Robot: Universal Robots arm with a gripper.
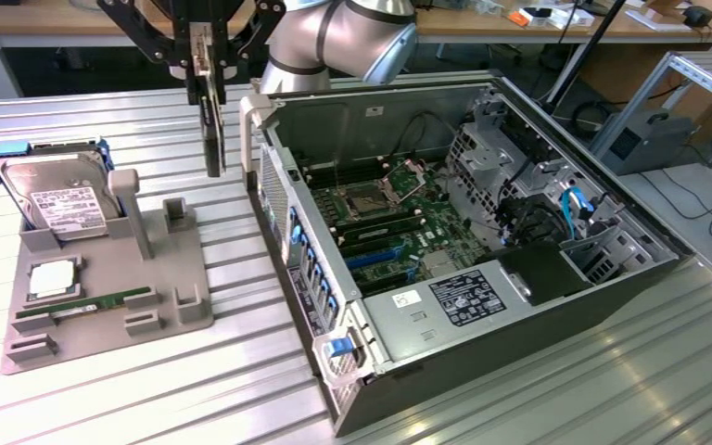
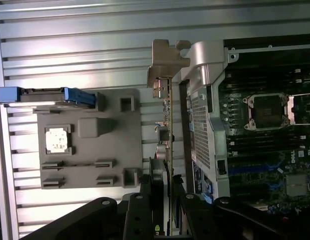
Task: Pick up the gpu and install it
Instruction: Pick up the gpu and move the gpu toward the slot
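**Item 1, gripper** [image 1: 211, 65] [image 2: 170, 212]: black, two-fingered, on a silver robot arm [image 1: 337, 37]. The fingers are clamped on the upper end of the gpu, one on each flat face. It sits above and just outside the computer case, on the exterior view's left of it.

**Item 2, gpu** [image 1: 215, 130] [image 2: 167, 135]: a thin dark card hanging upright from the gripper, seen edge-on. It is lifted clear of the table, just beside the outer face of the computer case's perforated end wall and not inside the case. The wrist view puts it over the strip of table between the case and the grey holder.

**Item 3, computer case** [image 1: 517, 371] [image 2: 202, 130]: a black tower lying on its side with the side panel off, so the inside faces up.
- Green circuit board [image 1: 387, 218] on the floor of the case.
- Bare square processor socket [image 1: 365, 197] [image 2: 267, 111] on that board, toward the case's perforated end wall.
- Blue slots closer to the labelled grey box in the case.

**Item 4, grey holder** [image 1: 84, 324] [image 2: 89, 150]: a moulded tray on the table, near the case on the exterior view's left, apart from it.
- Hard drive [image 1: 59, 199] [image 2: 44, 95], silver with a white label and blue side rails, leaning in the holder's slot farthest from the case's open front end.
- Square chip [image 1: 53, 278] [image 2: 58, 138], lying flat in a recess.
- Narrow green memory stick [image 1: 103, 303], lying in a groove beside the chip.

**Item 5, table** [image 1: 146, 399] [image 2: 69, 40]: ribbed aluminium, under the case and the holder.
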